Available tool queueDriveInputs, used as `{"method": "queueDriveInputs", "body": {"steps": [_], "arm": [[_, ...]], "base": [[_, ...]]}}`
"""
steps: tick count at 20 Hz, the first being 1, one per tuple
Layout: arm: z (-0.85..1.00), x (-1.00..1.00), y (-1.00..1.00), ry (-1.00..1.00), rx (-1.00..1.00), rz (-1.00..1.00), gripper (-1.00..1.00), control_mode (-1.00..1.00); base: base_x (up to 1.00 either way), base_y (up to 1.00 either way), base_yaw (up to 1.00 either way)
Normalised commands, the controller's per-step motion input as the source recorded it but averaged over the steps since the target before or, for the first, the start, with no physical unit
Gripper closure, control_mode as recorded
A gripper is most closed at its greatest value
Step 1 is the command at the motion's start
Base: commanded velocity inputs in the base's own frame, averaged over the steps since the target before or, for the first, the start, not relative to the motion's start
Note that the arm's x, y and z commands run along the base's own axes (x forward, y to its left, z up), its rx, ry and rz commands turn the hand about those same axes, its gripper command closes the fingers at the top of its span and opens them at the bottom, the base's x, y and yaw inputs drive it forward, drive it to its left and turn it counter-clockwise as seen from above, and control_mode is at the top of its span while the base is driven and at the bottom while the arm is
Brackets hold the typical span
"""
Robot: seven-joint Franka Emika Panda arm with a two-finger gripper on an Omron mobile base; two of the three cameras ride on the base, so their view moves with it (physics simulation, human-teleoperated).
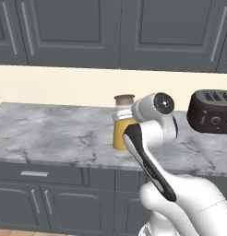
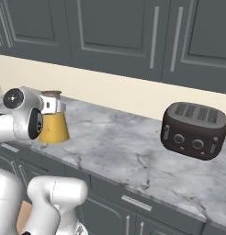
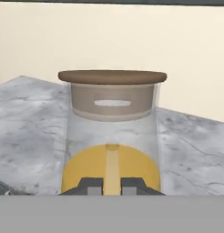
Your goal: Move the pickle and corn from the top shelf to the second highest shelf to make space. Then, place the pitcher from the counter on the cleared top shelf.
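The pitcher (image 1: 118,134) stands upright on the marble counter (image 1: 50,133), orange-yellow below a pale band, with a round brownish lid. In the hand view the pitcher (image 3: 112,118) is very close, and its thin yellow handle strip runs down between my fingertips. My gripper (image 3: 112,187) is shut on that handle, partway up the body. From the right base view the pitcher (image 2: 53,128) sits just past my wrist, which hides part of it. The pickle, the corn, the top shelf and the second highest shelf are out of view.
A black toaster (image 2: 194,130) sits on the counter (image 2: 119,147) well to the right of the pitcher. Dark grey wall cabinets (image 1: 110,27) hang above the cream backsplash. Bare marble stretches to the pitcher's left.
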Motion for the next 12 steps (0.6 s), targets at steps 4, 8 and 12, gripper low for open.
{"method": "queueDriveInputs", "body": {"steps": [4,8,12], "arm": [[0.74,-0.91,-0.14,-0.04,-0.04,-0.08,1.0,-1.0],[0.43,-0.82,-0.26,-0.05,-0.04,-0.03,1.0,-1.0],[0.29,-0.37,-0.35,0.0,-0.02,0.0,1.0,-1.0]], "base": [[0.0,0.0,0.0],[0.0,0.0,0.0],[0.0,0.0,0.0]]}}
